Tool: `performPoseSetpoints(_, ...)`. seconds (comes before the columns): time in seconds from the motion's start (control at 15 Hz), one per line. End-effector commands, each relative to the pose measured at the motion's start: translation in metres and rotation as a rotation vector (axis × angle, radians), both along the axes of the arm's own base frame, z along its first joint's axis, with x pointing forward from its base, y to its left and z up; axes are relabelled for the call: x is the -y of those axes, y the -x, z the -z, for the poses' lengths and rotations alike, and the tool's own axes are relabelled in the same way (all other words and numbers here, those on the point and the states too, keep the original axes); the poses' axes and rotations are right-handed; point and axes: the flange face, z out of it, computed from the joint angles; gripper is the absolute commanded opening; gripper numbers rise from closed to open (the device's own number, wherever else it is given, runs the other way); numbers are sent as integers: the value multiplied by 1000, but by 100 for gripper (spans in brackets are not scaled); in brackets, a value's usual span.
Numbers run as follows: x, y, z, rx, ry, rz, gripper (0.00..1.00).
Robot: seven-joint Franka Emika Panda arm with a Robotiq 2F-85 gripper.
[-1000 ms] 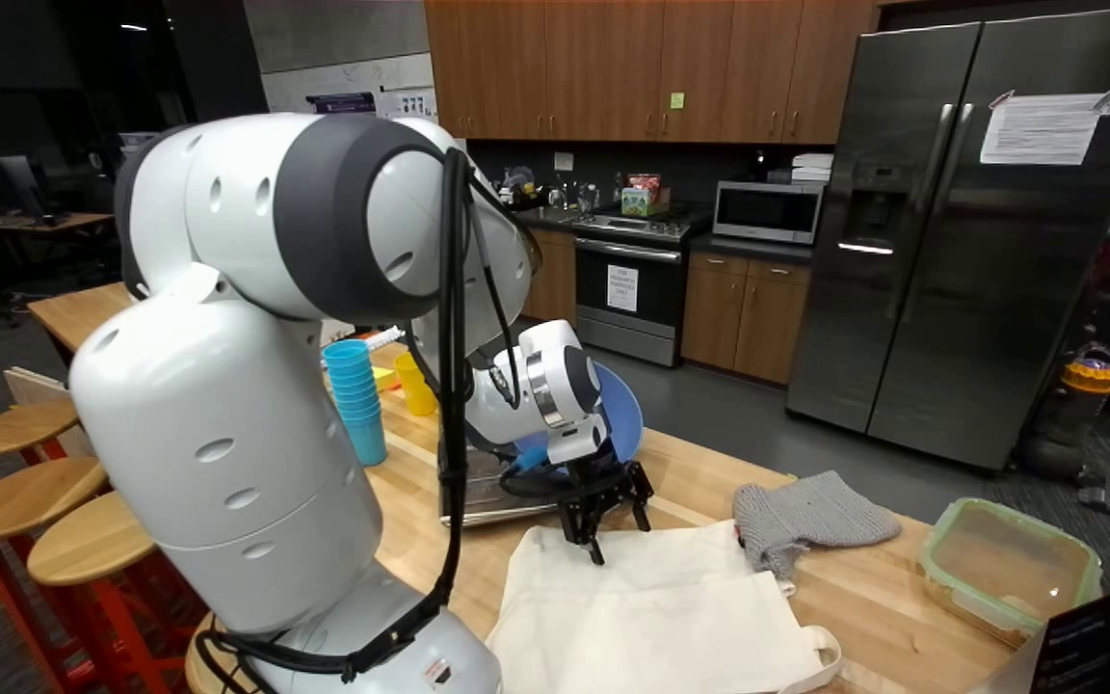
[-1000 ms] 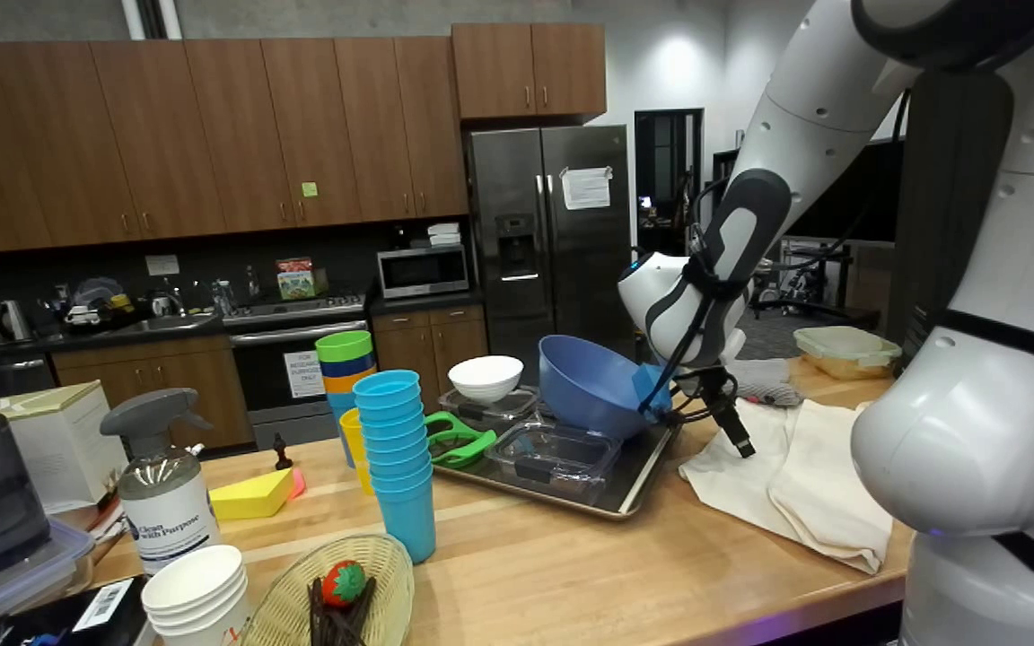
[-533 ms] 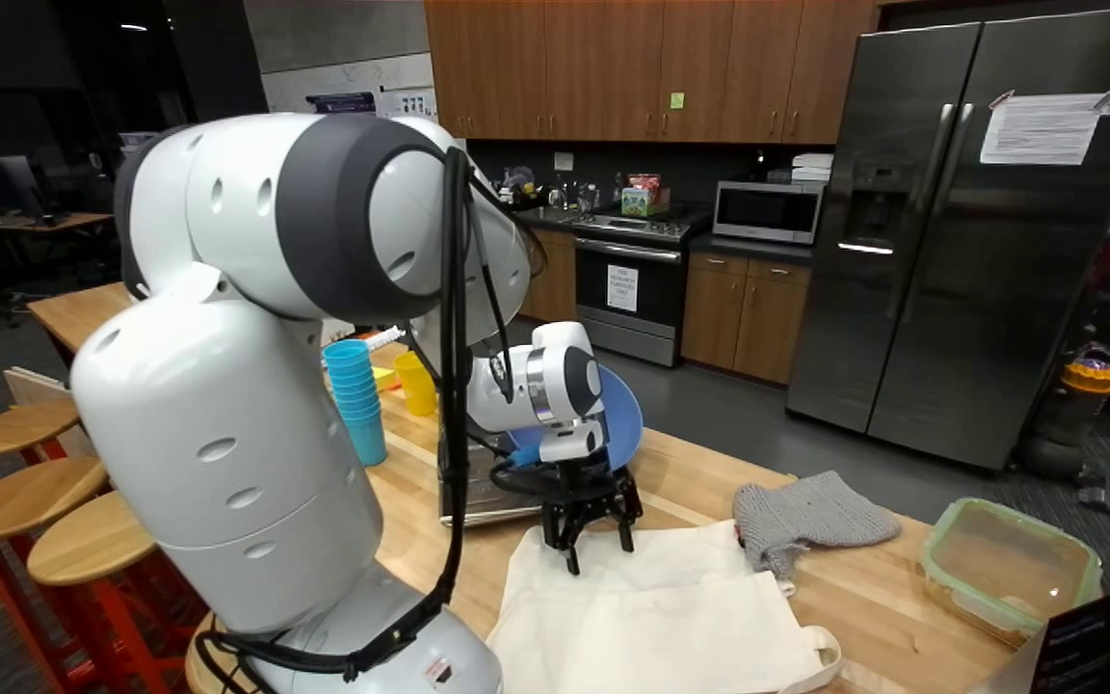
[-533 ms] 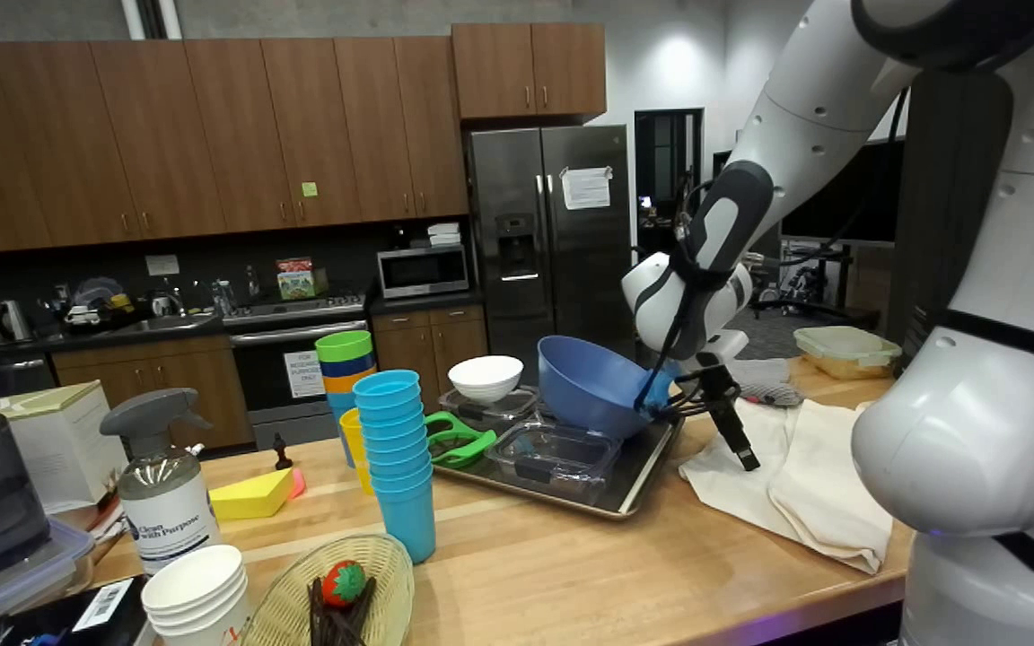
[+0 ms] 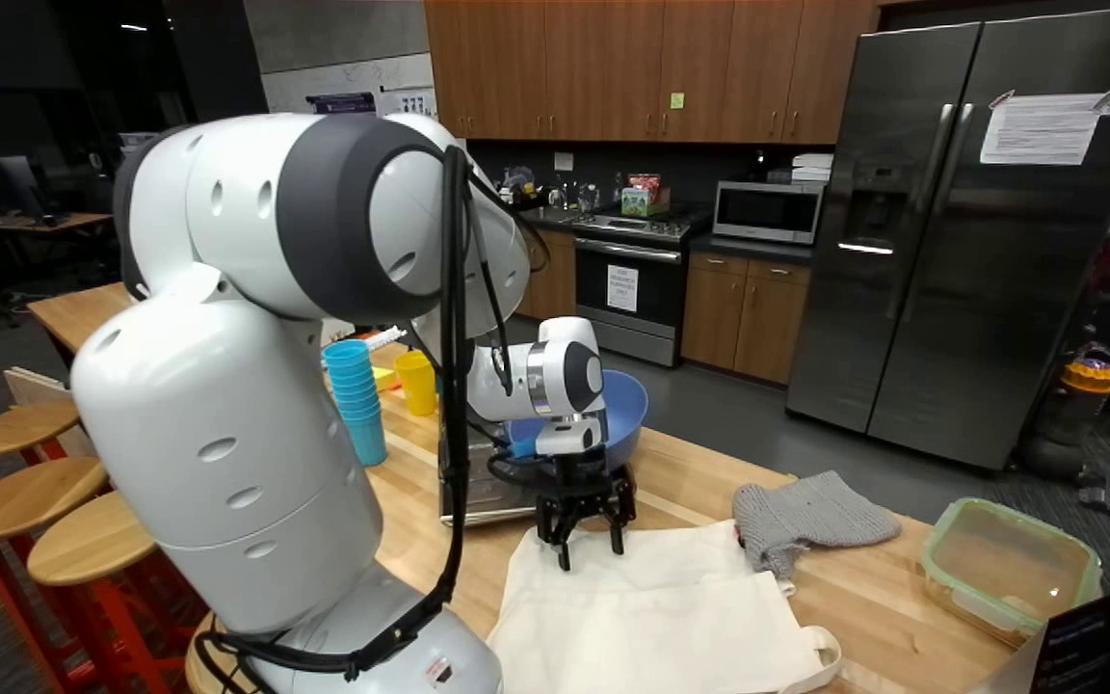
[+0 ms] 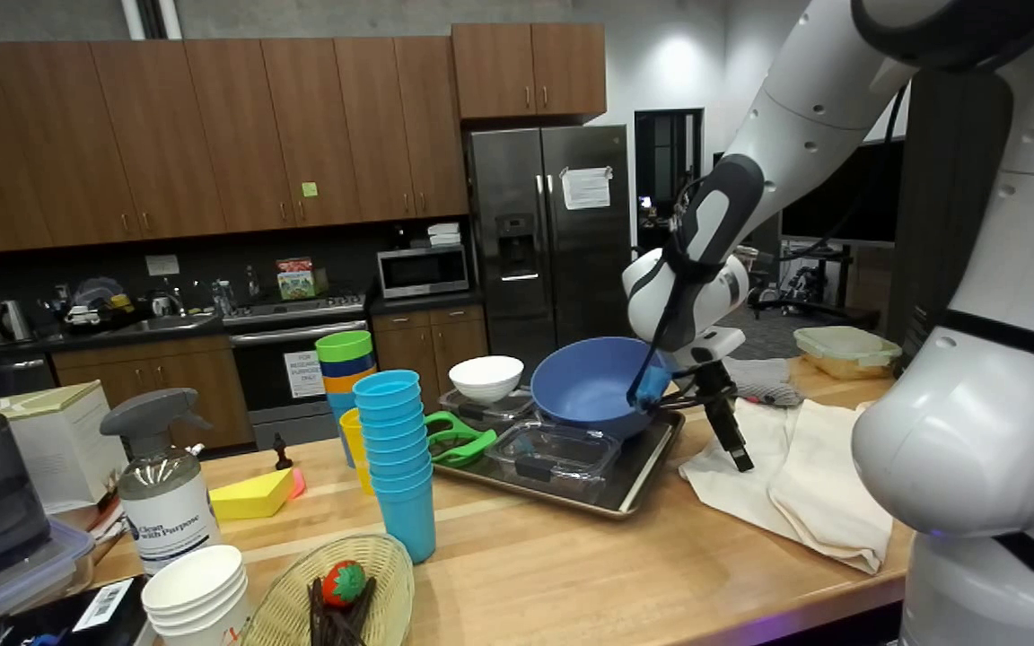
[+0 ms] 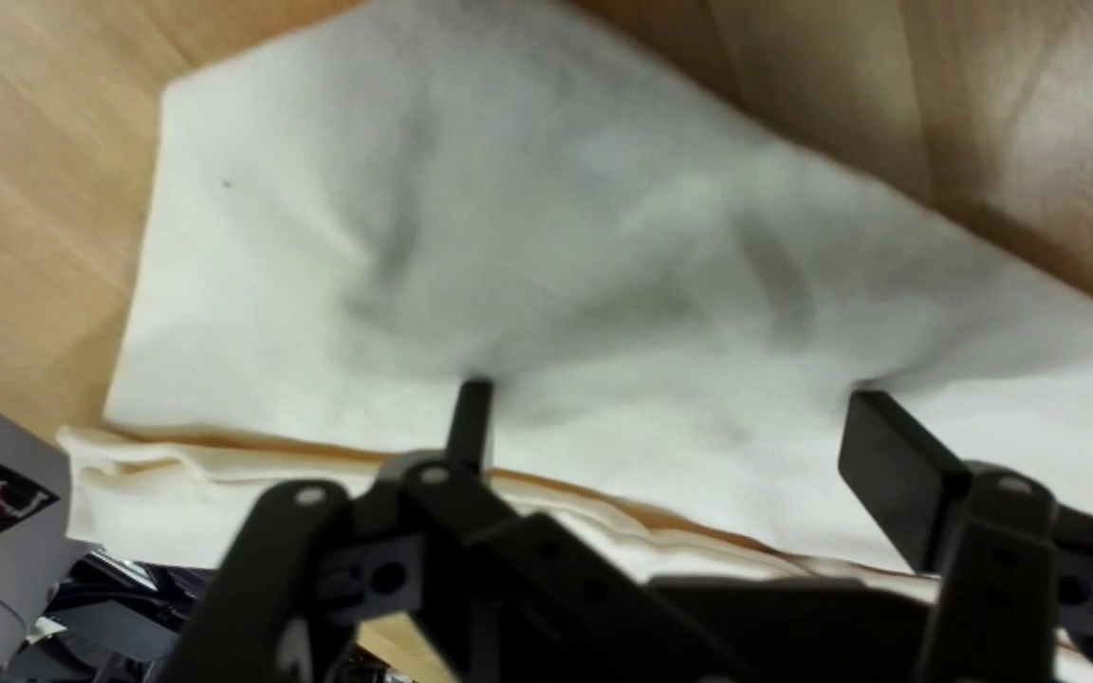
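A cream cloth [image 5: 661, 636], seemingly a bag with a strap, lies folded on the wooden table in both exterior views. My gripper [image 7: 673, 389] points down over its far part, jaws wide apart and nothing held. The black fingertips [image 7: 475, 403] appear to press on the cloth, where creases and shadows meet them. Between them the fabric [image 7: 622, 417] lies loose, with a folded edge crossing below. In an exterior view the gripper [image 5: 592, 556] stands at the cloth's back left. Close beside the wrist is a tilted blue bowl [image 6: 584, 386]; contact with the wrist's cable cannot be made out.
The bowl rests on a metal tray [image 6: 622, 489] with clear plastic boxes [image 6: 553, 453], a white bowl [image 6: 486, 377] and a green-handled tool [image 6: 459, 440]. Stacked blue cups [image 6: 400, 467] stand nearby. A grey knitted cloth [image 5: 810, 516] and a lidded container [image 5: 1013, 569] lie across from the tray.
My gripper has turned more upright and shifted left over the cloth in an exterior view. The blue bowl has tipped back to a flatter pose. The cream cloth looks much the same.
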Motion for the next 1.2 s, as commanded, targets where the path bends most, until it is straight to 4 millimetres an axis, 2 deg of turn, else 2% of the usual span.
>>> performPoseSetpoints(0.0,-3,-3,-3,-10,-4,7,62)
performPoseSetpoints(0.53,-2,-3,-4,-24,15,13,1)
performPoseSetpoints(0.8,-3,-1,-5,-63,5,-3,0)
performPoseSetpoints(0.87,-3,1,-5,-79,8,-16,26)
performPoseSetpoints(0.93,0,2,-3,-47,15,-3,2)
performPoseSetpoints(1.13,-1,3,-3,-63,17,-14,20)
